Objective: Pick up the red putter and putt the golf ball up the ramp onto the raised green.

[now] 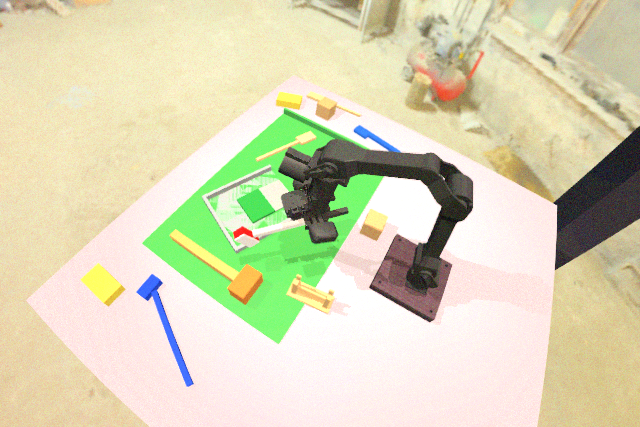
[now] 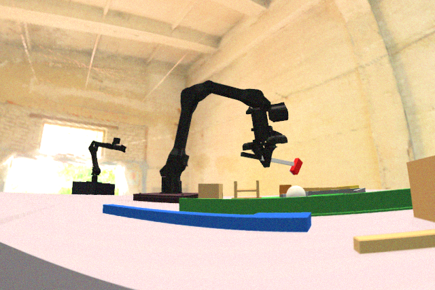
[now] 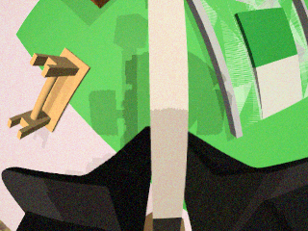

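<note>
Putter (image 1: 243, 234) (image 2: 296, 166) (image 3: 168, 72) is hanging above the green mat (image 1: 268, 319) (image 3: 269, 140), inward from the desk's left edge in the top view, its pale shaft gripped in the claw (image 1: 330, 218) (image 2: 265, 160) (image 3: 162, 133). The shaft could twist if pinched off-balance; a low swing might clip the tray wall (image 1: 219, 223) (image 3: 217, 72). That grey-walled tray is holding the raised green (image 1: 255, 204) (image 3: 267, 36) and a pale ramp (image 1: 273, 193) (image 3: 280, 87). The ball (image 2: 296, 191) is sitting outside it.

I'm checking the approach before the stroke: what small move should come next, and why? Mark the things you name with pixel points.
Probably swing the putter (image 1: 279, 227) (image 2: 283, 161) (image 3: 168, 72) toward the golf ball (image 2: 296, 191), staying raised for now. The gripper (image 1: 310, 223) (image 2: 265, 160) (image 3: 162, 133) holds its shaft, but its red head hangs in the air over the tray's edge, away from the ball.
</note>
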Controlling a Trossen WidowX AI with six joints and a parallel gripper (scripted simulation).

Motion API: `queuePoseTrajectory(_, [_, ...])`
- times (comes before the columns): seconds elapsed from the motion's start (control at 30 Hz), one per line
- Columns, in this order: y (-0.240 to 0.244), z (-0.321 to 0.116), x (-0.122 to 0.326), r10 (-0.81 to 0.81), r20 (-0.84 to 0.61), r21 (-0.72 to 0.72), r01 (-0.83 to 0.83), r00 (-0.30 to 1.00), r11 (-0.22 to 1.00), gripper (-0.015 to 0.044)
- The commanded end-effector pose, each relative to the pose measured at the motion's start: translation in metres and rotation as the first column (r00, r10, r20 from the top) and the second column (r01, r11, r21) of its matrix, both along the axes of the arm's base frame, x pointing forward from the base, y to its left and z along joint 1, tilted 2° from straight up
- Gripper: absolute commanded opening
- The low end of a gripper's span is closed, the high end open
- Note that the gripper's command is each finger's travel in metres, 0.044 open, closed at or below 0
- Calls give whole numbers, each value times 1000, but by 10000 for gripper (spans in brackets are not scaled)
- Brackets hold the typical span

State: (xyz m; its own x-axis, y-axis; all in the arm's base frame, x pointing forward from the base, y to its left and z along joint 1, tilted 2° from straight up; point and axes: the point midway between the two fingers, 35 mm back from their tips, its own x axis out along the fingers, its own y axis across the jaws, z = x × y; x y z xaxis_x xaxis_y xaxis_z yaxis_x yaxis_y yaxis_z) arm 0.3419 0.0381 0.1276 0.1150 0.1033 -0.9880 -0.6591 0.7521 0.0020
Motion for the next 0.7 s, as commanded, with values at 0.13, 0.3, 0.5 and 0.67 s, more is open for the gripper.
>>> queuePoseTrajectory(0.13, [-52, 3, 1, -223, -18, -18, 222, 975, 975, 0])
queuePoseTrajectory(0.3, [-83, 5, -2, -350, -29, -28, 349, 936, 937, 0])
queuePoseTrajectory(0.5, [-120, 7, -9, -491, -39, -42, 490, 870, 871, 0])
queuePoseTrajectory(0.67, [-149, 10, -19, -600, -45, -54, 598, 798, 800, 0])
